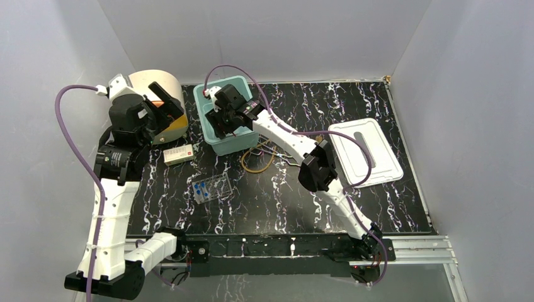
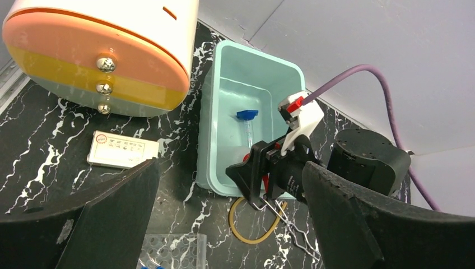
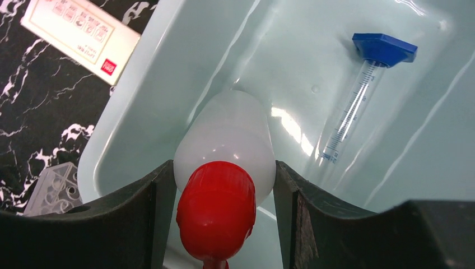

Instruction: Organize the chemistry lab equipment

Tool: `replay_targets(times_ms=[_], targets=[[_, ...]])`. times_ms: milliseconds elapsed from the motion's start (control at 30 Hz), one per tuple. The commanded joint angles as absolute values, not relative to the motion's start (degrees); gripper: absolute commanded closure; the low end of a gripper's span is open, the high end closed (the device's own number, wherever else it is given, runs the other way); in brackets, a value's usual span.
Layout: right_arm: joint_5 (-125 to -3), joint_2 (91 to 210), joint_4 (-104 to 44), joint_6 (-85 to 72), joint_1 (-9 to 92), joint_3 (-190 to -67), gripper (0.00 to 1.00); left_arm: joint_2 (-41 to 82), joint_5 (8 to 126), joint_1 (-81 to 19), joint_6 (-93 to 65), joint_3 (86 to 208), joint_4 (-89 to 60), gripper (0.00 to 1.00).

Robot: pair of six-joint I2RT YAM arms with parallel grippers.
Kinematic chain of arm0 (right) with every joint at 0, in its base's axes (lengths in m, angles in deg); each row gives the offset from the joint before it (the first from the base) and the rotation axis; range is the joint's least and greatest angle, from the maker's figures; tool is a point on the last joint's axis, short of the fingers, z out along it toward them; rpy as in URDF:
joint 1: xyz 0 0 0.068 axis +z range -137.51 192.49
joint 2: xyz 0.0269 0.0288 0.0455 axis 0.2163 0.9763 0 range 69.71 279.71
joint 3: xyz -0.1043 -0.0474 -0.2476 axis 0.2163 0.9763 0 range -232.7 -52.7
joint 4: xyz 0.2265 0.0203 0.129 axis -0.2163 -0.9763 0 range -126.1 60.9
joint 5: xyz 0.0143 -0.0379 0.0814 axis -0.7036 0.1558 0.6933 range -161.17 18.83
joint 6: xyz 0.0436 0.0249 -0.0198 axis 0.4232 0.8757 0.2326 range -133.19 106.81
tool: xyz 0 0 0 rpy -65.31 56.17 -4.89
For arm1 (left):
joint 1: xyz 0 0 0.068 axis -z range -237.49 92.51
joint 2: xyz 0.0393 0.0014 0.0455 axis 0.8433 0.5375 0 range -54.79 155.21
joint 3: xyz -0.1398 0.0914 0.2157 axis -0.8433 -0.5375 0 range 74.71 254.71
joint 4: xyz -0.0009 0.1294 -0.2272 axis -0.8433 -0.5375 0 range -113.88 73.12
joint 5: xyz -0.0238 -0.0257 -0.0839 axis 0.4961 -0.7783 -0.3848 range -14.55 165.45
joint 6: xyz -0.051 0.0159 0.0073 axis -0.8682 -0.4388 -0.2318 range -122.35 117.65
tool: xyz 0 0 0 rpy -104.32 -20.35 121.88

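My right gripper [image 3: 223, 171] is shut on the white squeeze bottle [image 3: 229, 131] with a red cap, holding it tilted inside the teal bin [image 3: 168, 73]. A clear measuring cylinder with a blue base lies on the bin floor. In the top view the right gripper [image 1: 225, 123] is over the bin [image 1: 234, 146]. My left gripper [image 1: 167, 106] is open and empty, raised near the drum. The amber tubing loop [image 1: 257, 162] and metal tongs [image 1: 280, 151] lie just in front of the bin. A clear rack [image 1: 213, 187] with blue-capped vials sits nearer.
The cream-and-orange drum [image 1: 157, 85] stands at the back left. A white card box [image 1: 178, 155] lies in front of it. A white lid [image 1: 365, 151] lies at the right. The right arm reaches diagonally across the middle of the black marble table.
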State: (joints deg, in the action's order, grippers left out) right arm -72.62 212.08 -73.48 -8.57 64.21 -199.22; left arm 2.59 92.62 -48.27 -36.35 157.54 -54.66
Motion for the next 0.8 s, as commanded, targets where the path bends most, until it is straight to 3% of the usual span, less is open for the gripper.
replay_targets(times_ms=[0,500,767], targets=[[-64.6,214.5,-73.3,-13.1,64.5,-201.8,0.51,2.5,92.8,-48.4,-35.2,156.5,-54.6,0.02],[-67.0,215.4,-74.1,-12.2,64.5,-204.1,0.29,2.8,91.5,-48.4,-35.7,156.2,-54.6,0.02],[-66.5,213.1,-75.9,-7.3,64.5,-205.1,0.24,3.2,90.5,-48.4,-36.1,156.4,-54.2,0.02]])
